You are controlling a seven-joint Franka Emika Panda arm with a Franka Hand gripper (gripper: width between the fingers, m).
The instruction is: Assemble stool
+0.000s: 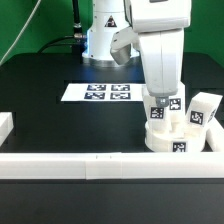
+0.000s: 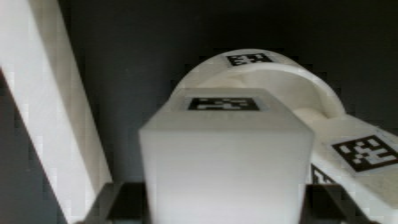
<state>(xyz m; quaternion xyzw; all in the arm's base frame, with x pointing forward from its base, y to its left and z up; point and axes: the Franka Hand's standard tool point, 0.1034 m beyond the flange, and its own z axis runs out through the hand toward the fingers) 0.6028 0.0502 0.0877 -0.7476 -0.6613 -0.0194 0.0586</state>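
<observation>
1. I am clamping my gripper [image 1: 166, 104] on a white blocky plastic leg [image 2: 217, 160]. The jaws are pressing its two opposite flat sides, low on the block, in the wrist view.
2. I am holding this leg upright, directly above the thick round white plastic seat [image 1: 165, 141]. I cannot tell if it is touching the seat.
3. The leg is looking rigid, light and smooth. I judge that the flat faces are giving a firm hold, though slick plastic may twist if I push off-axis.
4. A second white blocky leg [image 1: 203, 111] is leaning in the seat, on the exterior view's right. It is crowding any sideways move there.
5. The long white border rail [image 1: 100, 162] is running along the near side of the seat, leaving little room.
6. The black table [image 1: 40, 110] is opening out beyond the seat toward the marker board [image 1: 100, 93], well apart.
</observation>
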